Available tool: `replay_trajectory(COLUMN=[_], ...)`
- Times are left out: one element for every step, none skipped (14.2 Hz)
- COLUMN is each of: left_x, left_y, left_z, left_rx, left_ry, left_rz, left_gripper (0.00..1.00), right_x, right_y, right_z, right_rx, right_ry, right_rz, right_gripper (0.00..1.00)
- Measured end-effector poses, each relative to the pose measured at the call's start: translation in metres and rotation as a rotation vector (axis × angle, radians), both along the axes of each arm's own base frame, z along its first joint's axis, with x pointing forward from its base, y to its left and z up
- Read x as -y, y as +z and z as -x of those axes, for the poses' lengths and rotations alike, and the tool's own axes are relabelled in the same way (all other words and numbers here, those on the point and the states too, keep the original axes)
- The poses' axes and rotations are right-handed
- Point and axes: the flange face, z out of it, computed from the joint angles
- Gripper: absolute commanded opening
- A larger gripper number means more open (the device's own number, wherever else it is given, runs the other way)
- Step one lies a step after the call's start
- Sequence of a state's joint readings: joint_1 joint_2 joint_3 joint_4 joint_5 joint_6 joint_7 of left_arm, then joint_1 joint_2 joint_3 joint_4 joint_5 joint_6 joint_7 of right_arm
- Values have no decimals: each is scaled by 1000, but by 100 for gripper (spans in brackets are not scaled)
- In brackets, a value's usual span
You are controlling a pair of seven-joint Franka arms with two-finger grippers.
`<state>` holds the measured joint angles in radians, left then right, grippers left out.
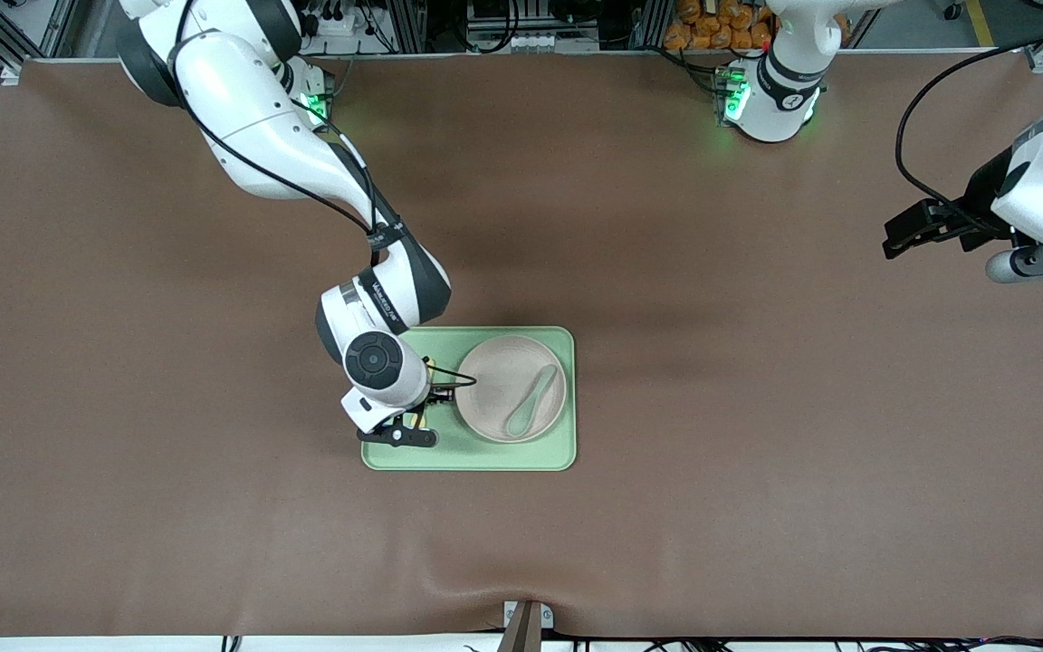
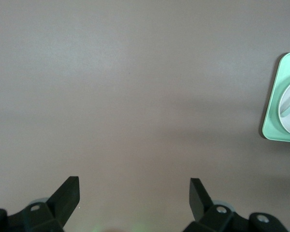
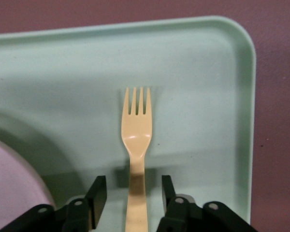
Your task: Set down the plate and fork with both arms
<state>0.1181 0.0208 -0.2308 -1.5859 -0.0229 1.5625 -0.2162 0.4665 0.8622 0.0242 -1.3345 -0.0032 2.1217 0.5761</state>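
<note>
Fork [image 3: 136, 159] lies flat on the green tray [image 1: 540, 460] beside the plate [image 1: 494, 385], where I see a spoon [image 1: 532, 398]. My right end effector [image 3: 133, 195] straddles its handle, fingers parted and apart from it. My left end effector [image 2: 134, 195] waits released over bare surface [image 1: 757, 362].

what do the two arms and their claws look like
Both arms are glossy white, rounded shells with dark grey joints; black cables run along them, and the bases glow green. The right arm shows a round dark cap near its wrist. The left claw and right claw have black, angular fingers.
</note>
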Motion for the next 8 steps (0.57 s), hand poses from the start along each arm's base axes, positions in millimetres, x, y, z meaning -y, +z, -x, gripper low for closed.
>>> replay_trajectory(left_x=[0,0,0,0,0,-1,-1,-1], left_y=[0,1,1,1,2,2,3,3], left_z=[0,0,0,0,0,1,1,1], left_rx=[1,1,2,3,4,5,6,6], left_ry=[0,0,1,1,1,2,2,2], left_rz=[0,0,0,0,0,0,0,0], left_gripper=[100,100,100,100,100,100,100,100], right_x=[0,0,4,13,25,40,57,76], right_y=[12,27,43,62,83,105,125,144], right_z=[-2,-5,-8,-14,-20,-27,-31,-35], right_rx=[14,23,25,27,31,28,15,4], right_ry=[-1,-3,-11,-25,-45,-68,-90,-113], right_rz=[-7,-11,-11,-16,-35,-63,-93,-120], right_gripper=[100,100,100,100,100,100,100,100])
